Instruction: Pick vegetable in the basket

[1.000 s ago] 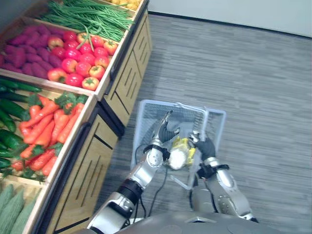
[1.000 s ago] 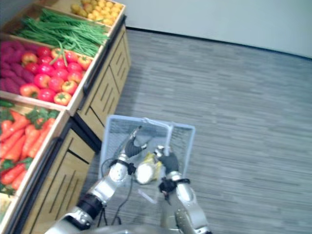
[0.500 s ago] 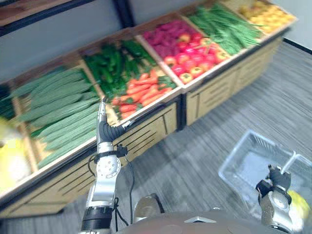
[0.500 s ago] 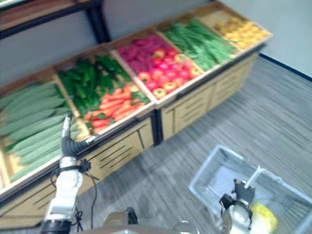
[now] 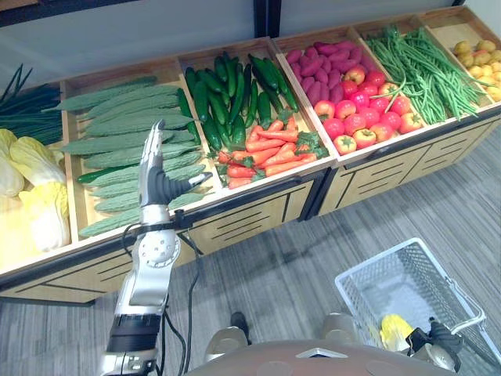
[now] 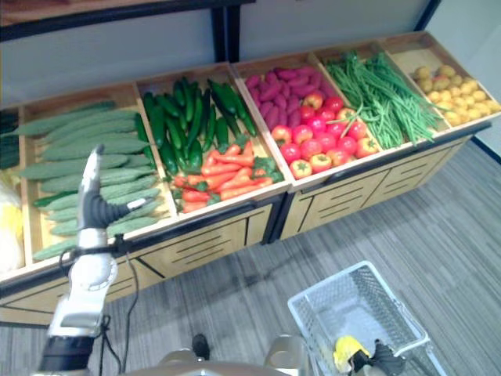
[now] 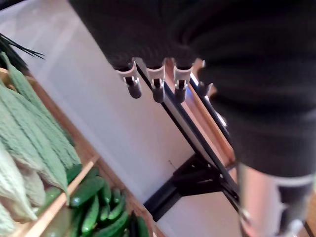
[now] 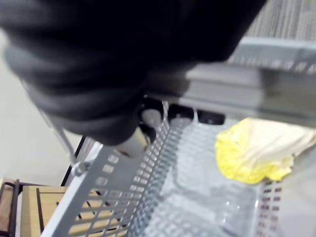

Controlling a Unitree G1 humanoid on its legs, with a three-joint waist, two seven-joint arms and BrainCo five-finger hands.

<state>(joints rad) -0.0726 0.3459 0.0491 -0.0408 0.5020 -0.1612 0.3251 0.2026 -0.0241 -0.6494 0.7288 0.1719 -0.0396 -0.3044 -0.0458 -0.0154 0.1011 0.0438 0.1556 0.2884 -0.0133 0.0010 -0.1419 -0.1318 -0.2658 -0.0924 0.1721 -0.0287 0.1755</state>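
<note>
A white wire basket (image 5: 368, 291) hangs low at the right over the grey floor, with a yellow-white cabbage (image 5: 395, 330) lying in it; the right wrist view shows the cabbage (image 8: 261, 148) on the mesh bottom. My right hand (image 5: 440, 352) is curled round the basket's handle (image 5: 463, 320) at the lower edge. My left hand (image 5: 158, 185) is raised with straight fingers (image 7: 154, 85), open and holding nothing, in front of the bin of pale green bitter gourds (image 5: 117, 133). It touches no vegetable.
A long wooden produce shelf (image 5: 258, 215) runs across the view. Its bins hold cabbages (image 5: 35, 188), dark cucumbers (image 5: 227, 90), carrots (image 5: 262, 153), purple sweet potatoes (image 5: 321, 66), tomatoes (image 5: 364, 113), green beans (image 5: 423, 66) and yellow produce (image 5: 479, 59).
The camera has swung from the basket up to the shelf. My left hand has left the basket, where the cabbage now lies, and risen before the gourd bin. My right hand keeps the handle.
</note>
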